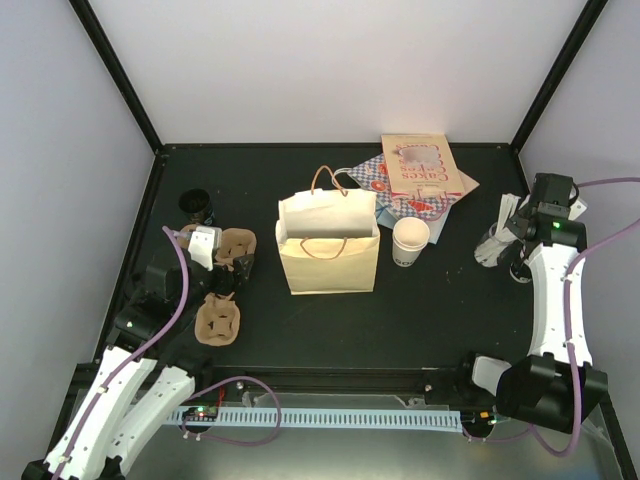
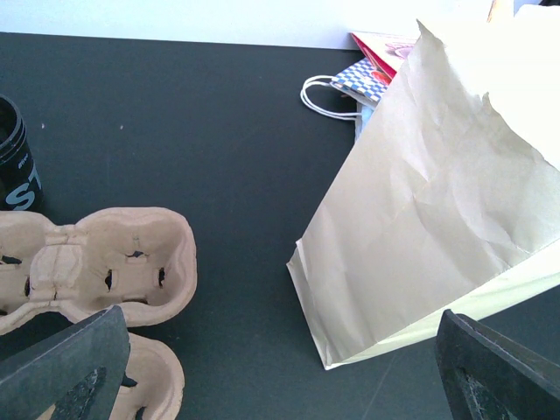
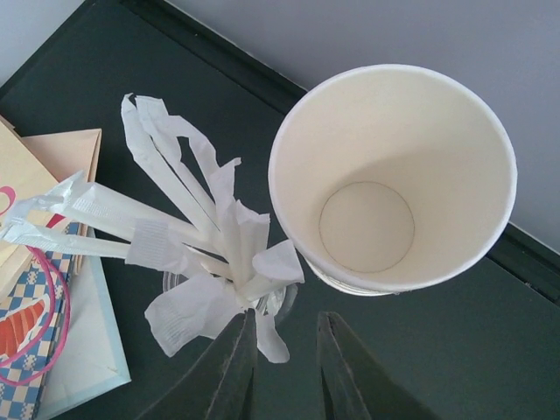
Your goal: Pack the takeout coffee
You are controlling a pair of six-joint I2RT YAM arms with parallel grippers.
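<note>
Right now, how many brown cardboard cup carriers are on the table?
2, both left of the tan bag. The far carrier is partly covered by the left arm; the near carrier lies closer to the arm bases. The bag could hide more.

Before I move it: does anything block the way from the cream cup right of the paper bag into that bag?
Nothing visible does. The cream cup stands just right of the paper bag, apart from it, and the bag's mouth is open upward. In the top view the cup shows no black lid.
</note>
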